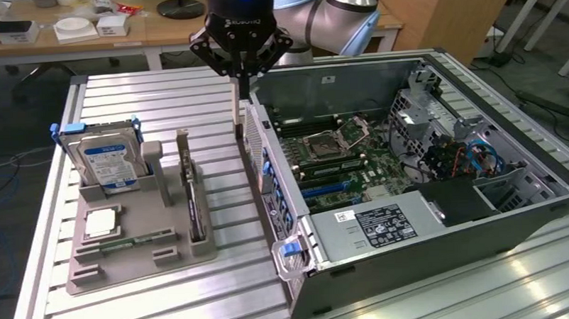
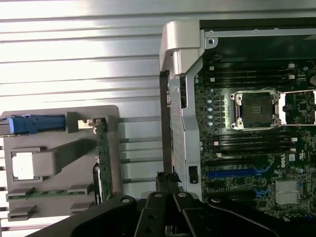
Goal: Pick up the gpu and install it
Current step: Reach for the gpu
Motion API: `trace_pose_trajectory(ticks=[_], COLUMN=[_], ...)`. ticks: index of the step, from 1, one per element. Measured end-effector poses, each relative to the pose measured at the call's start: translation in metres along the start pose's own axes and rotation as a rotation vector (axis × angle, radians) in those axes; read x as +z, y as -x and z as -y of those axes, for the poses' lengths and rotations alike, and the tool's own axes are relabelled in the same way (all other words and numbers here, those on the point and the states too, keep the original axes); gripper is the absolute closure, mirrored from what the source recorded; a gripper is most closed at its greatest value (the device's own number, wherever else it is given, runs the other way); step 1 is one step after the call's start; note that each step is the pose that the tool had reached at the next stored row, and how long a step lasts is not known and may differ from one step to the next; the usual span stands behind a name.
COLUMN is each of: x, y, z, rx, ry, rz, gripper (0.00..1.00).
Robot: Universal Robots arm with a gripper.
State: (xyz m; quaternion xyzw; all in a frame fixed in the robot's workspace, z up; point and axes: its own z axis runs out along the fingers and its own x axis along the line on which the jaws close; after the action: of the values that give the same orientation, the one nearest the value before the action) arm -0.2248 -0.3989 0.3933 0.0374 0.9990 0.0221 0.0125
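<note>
1 card is your target: the gpu [image 1: 191, 195] stands on edge in a slot of the grey tray [image 1: 137, 267]. It sits along the tray's side nearest the computer case [image 1: 430, 261], with its silver bracket rising at the tray end where the hard drive [image 1: 105, 155] stands. Nothing touches it.

Your gripper [image 1: 238, 124] points straight down with its 2 fingers pinched fully together and nothing between them. It hangs off the tray, over the strip of table between the tray and the case, just beside the case's wall and apart from the card.

By my reading, you are on the approach to the pick and no grasp has begun. The blue slot [image 2: 237, 173] on the board inside the case looks unoccupied, so no part of the install is done.

The pick calls for 3 things, as I judge it:
- Part the fingers before you descend.
- Bring the gripper across to sit over the tray's case-side slot.
- Keep the jaws turned as they are, so they close across the card's thickness, along its top edge.

Mind the upright post on the tray close beside the card. It leaves little room on that side.
</note>
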Motion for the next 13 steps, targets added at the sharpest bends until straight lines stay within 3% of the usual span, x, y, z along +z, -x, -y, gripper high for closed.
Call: trace_pose_trajectory(ticks=[13], x=[-0.0005], y=[-0.017], z=[0.0013], rx=[0.000], ry=[-0.0001], rz=[-0.0001], gripper=[0.90])
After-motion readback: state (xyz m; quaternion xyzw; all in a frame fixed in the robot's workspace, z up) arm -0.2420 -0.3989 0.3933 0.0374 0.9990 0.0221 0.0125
